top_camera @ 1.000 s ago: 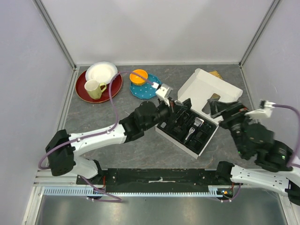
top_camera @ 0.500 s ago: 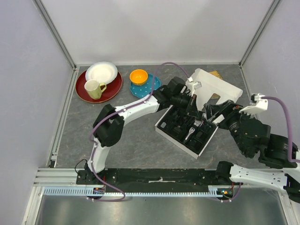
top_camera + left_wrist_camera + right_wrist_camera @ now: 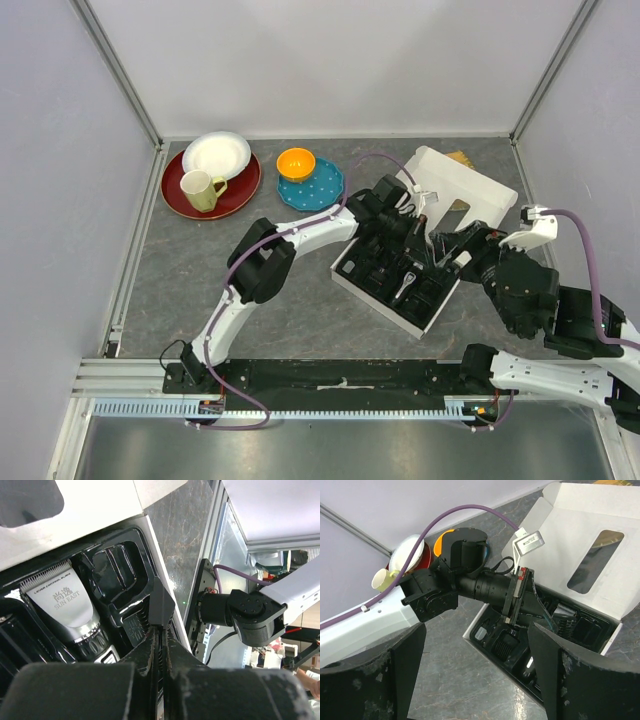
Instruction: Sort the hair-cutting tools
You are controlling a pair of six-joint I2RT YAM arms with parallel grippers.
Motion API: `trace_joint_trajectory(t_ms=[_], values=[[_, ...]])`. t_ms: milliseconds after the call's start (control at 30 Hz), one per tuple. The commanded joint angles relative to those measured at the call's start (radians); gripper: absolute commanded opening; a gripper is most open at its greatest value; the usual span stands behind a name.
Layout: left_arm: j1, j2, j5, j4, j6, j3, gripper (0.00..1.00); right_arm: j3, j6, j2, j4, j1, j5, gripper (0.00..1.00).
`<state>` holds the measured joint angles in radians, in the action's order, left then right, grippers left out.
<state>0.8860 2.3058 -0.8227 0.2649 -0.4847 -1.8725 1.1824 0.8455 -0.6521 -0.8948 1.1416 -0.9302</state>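
Observation:
The black-and-silver clipper (image 3: 62, 605) lies in the black moulded tray (image 3: 372, 265) of the white box (image 3: 455, 185); its silver part shows in the top view (image 3: 405, 288). A black coiled cord (image 3: 505, 645) and blocky comb attachments (image 3: 566, 625) sit in neighbouring tray pockets. My left gripper (image 3: 408, 238) reaches down into the tray, its jaws shut, its tips (image 3: 161, 626) around a small black piece beside the clipper. I see it held between them. My right gripper (image 3: 455, 245) hovers open and empty above the tray's right side (image 3: 495, 680). I cannot pick out the short black cylinder.
The box lid (image 3: 580, 545) stands open at the back right. A red plate (image 3: 210, 190) with a white bowl (image 3: 217, 154) and a yellow mug (image 3: 200, 188), and a blue plate with an orange bowl (image 3: 296, 162), sit at the back left. Grey table (image 3: 200, 270) in front.
My left arm has swung from the box's left edge across it, and its gripper now dips into the tray's middle. My right gripper has shifted slightly left towards the tray.

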Motion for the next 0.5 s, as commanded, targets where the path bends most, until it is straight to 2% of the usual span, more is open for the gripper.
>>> trace_joint_trajectory(t_ms=[0, 467], values=[[0.002, 0.038, -0.056, -0.067, -0.068, -0.083, 0.02, -0.02, 0.035, 0.012, -0.018, 0.0, 0.007, 0.9], [0.01, 0.162, -0.055, 0.008, -0.042, -0.2, 0.02, -0.02, 0.067, 0.039, -0.053, 0.001, -0.001, 0.88]])
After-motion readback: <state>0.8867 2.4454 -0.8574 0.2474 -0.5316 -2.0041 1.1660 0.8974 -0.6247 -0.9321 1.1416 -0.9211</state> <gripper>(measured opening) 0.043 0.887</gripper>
